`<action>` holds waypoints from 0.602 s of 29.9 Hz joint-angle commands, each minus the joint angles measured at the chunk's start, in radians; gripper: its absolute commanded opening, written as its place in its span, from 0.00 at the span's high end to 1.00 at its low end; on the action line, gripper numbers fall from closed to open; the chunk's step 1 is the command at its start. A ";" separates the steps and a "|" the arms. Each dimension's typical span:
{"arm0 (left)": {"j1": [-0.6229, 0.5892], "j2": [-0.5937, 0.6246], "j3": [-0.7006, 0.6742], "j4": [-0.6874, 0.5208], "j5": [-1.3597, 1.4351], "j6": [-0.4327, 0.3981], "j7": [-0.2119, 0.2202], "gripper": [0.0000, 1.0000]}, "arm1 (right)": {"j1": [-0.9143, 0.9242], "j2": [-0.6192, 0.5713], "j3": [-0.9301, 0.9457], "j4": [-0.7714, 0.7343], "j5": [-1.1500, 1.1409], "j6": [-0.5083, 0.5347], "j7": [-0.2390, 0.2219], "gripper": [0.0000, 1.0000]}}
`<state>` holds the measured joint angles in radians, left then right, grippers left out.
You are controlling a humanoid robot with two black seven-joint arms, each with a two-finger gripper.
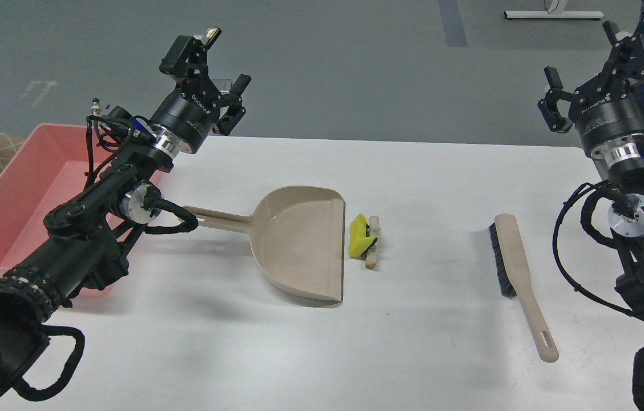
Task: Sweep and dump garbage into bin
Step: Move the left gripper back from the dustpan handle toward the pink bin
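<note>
1. The garbage sits near the middle of the white table: a yellow boot-shaped piece with a dark edge, and touching its right side a white bread slice with tan crust, seen edge-on.
2. Just left of them lies the beige dustpan, its open mouth facing the scraps and close to them, not clearly touching; its slotted handle points towards the table's left edge.
3. The pink bin stands at the left edge of the table, partly hidden behind the left arm; no scraps show in the part of it that can be seen.
4. A beige hand brush with dark bristles lies well right of the scraps, bristles facing left, its slotted handle end towards the near edge.
5. The left gripper is raised above the far left of the table, fingers apart, grasping nothing; white lettering on its black body is too skewed to read.
6. The right gripper is raised beyond the right edge, fingers spread, empty; its lettering is likewise unreadable.
</note>
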<state>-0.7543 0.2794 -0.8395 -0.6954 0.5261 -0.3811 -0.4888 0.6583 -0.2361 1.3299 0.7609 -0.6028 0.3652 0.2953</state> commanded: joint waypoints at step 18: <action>-0.020 -0.002 -0.001 -0.013 0.000 0.005 0.026 0.02 | -0.012 -0.048 -0.005 0.000 -0.002 0.015 0.011 0.00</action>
<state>-0.7762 0.2787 -0.8401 -0.7081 0.5283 -0.3762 -0.4638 0.6474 -0.2840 1.3248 0.7552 -0.6059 0.3802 0.3087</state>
